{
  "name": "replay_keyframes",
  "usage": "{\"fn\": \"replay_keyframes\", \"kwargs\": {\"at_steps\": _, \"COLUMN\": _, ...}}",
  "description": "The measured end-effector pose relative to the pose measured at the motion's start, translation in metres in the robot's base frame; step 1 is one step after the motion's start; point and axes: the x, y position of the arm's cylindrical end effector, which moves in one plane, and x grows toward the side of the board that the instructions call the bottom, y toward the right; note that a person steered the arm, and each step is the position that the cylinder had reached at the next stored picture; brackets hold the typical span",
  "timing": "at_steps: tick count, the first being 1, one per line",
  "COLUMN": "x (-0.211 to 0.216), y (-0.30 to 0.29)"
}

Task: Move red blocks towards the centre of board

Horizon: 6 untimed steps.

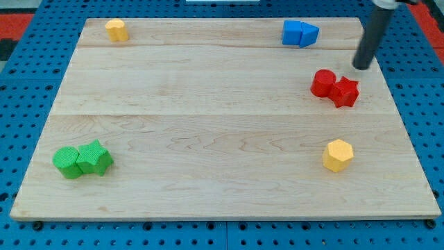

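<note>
**Two red blocks sit by the right edge, rod just above them**

The two red blocks lie on the right side of the wooden board (208,125), in its upper half and well away from the middle. The red cylinder (322,82) is on the view's left of the pair and the red star-shaped block (345,92) on the right; the two are touching. Together they form a short row whose long axis runs roughly left to right, dipping slightly toward the view's bottom at the right end. The star's exact outline is hard to read from here, so I may be wrong about its points.

There are no jaws on this arm, so nothing is apart, together or clamped: it ends in a plain dark rod. My tip (361,67) stands just above and to the right of the red pair, near the star block, with a sliver of bare wood between them.

Farther up, near the top edge, a blue pair (300,33) of touching blocks rests. Below the reds, a yellow hexagonal block (338,155) sits alone. A second yellow block (116,30) is in the top left corner. Two green blocks (83,160) huddle together, touching, at the bottom left.
</note>
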Motion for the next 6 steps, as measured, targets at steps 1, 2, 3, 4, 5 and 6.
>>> {"fn": "replay_keyframes", "kwargs": {"at_steps": 1, "x": 0.044, "y": 0.013}}
{"fn": "replay_keyframes", "kwargs": {"at_steps": 2, "x": 0.053, "y": -0.031}}
{"fn": "replay_keyframes", "kwargs": {"at_steps": 3, "x": 0.044, "y": -0.077}}
{"fn": "replay_keyframes", "kwargs": {"at_steps": 4, "x": 0.046, "y": -0.124}}
{"fn": "replay_keyframes", "kwargs": {"at_steps": 5, "x": 0.059, "y": -0.167}}
{"fn": "replay_keyframes", "kwargs": {"at_steps": 6, "x": 0.061, "y": -0.217}}
